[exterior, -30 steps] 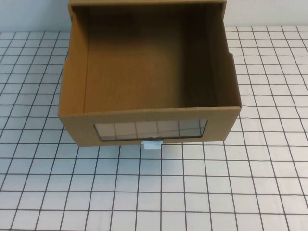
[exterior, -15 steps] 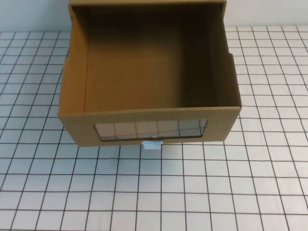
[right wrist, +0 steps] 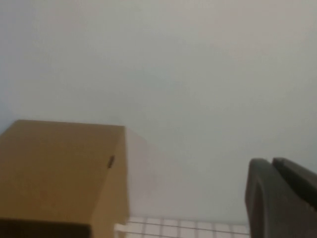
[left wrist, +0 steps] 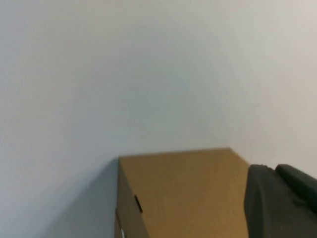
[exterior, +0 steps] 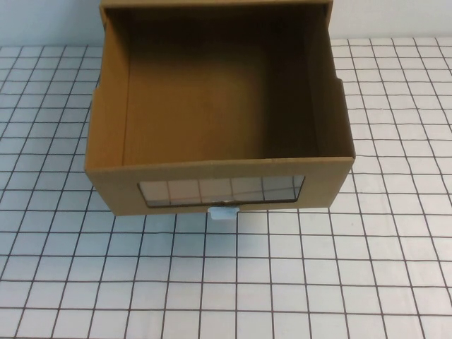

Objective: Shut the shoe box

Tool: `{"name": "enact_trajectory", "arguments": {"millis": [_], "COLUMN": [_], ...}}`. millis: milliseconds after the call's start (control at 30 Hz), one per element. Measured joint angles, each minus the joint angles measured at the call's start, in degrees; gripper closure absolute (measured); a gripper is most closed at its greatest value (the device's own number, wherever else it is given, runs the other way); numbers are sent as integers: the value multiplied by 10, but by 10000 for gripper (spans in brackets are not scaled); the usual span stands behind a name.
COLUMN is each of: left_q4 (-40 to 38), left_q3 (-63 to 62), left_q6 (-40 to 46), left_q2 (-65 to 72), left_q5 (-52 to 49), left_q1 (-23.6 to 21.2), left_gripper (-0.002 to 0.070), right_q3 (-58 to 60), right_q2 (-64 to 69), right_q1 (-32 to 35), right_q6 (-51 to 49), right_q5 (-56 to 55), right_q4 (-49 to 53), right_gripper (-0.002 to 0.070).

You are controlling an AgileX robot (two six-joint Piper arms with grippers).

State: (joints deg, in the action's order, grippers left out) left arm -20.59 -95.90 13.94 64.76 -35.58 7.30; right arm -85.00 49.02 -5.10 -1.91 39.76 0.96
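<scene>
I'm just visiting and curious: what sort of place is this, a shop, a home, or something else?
Probably a robot test bench, not a shop. An open shoe box sits alone on a table with a black grid, against a plain wall. The left gripper and right gripper show only in their wrist views.

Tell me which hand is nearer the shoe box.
Left, probably: in its wrist view the left hand overlaps the shoe box top; the right hand's view shows wall between them. Neither appears in the high view.

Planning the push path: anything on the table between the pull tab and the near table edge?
Nothing. In the high view, only bare grid tabletop lies nearer than the shoe box's pull tab. Neither gripper shows there; left gripper and right gripper appear only in wrist views.
</scene>
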Motion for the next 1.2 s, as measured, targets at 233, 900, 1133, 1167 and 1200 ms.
{"name": "enact_trajectory", "arguments": {"millis": [233,900,1133,1167,1200], "left_q4": [-96,-240,-227,-224,-223], "left_q3": [-10,-322,-328,-328,-328], "left_q6": [36,-21,-49,-53,-57], "left_q2": [111,503,521,521,521], "left_q5": [-34,-310,-338,-338,-338], "left_q1": [0,0,0,0,0], "left_gripper": [680,680,680,680,680], "right_q3": [61,156,303,314,323], "right_q2": [3,154,164,170,176], "right_q1": [-30,-222,-375,-390,-406], "right_q6": [19,388,389,389,389], "right_q5": [36,166,-20,-39,-60], "right_q4": [-110,-408,-434,-437,-439], "right_gripper": [689,689,689,689,689]}}
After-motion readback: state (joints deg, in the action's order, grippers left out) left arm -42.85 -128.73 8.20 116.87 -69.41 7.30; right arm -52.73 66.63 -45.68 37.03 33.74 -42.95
